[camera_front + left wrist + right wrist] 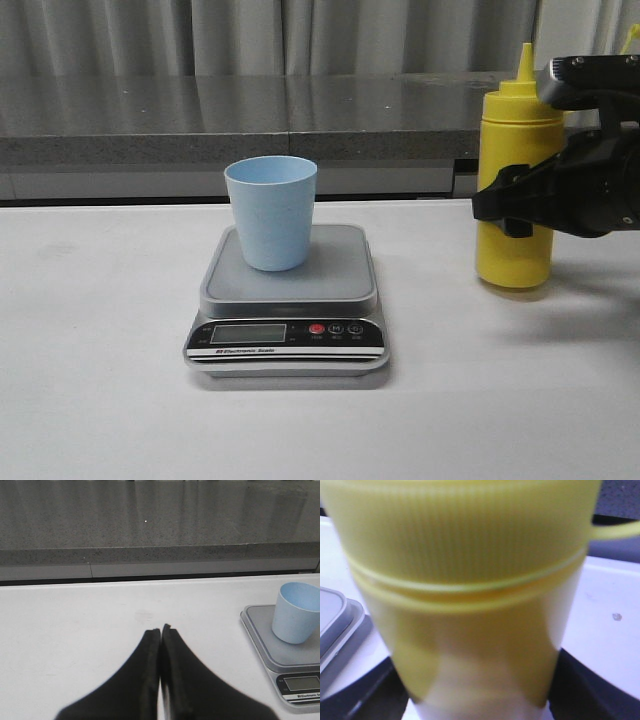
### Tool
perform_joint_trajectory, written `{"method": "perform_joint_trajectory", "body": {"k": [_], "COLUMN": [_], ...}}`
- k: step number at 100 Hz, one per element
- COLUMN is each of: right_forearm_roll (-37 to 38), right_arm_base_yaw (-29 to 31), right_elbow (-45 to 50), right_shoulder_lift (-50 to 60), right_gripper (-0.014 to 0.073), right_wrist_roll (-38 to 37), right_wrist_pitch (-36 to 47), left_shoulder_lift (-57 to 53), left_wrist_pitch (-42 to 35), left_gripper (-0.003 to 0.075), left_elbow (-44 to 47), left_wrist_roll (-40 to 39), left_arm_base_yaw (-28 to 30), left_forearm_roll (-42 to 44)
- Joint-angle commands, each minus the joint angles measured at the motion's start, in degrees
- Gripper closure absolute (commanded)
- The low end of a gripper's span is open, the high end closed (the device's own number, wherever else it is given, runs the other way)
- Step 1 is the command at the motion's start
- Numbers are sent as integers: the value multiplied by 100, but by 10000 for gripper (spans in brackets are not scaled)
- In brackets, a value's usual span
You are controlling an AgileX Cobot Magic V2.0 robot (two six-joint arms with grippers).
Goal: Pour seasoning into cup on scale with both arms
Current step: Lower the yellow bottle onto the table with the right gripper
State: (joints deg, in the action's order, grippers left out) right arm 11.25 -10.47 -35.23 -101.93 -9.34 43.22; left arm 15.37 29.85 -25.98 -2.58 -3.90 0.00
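On the white desk (100, 400), the right pincer (500, 205) straddled the upright tall yellow plastic squeeze bottle (515, 150), grip unclear; the left pincer (160, 635) sat clenched, empty.

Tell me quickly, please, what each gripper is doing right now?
Left gripper: closed, holding nothing.
Right gripper: around the yellow seasoning bottle; a firm grip cannot be told.

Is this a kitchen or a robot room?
Probably a robot test bench, not a real kitchen. A bare white table holds only a scale with a cup on it and a yellow bottle, with the black right gripper around the bottle. Grey curtains hang behind.
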Motion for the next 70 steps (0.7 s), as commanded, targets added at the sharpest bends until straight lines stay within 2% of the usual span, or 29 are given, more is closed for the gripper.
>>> {"method": "perform_joint_trajectory", "body": {"k": [1,38,70], "right_forearm_roll": [-48,-55,-49], "right_arm_base_yaw": [35,35,35], "right_elbow": [-33,102,164], "right_shoulder_lift": [221,221,248], "right_gripper": [162,-50,-52], "right_wrist_roll": [-131,-163,-163], "right_wrist_pitch": [565,633,774], "left_shoulder_lift": [53,53,53], "left_wrist_pitch": [-453,-453,-453], "left_gripper": [741,741,741], "left_elbow": [-143,-143,-143], "left_wrist_roll": [-57,-57,-57], "left_arm_base_yaw": [16,16,16], "left_forearm_roll": [-36,-36,-36]}}
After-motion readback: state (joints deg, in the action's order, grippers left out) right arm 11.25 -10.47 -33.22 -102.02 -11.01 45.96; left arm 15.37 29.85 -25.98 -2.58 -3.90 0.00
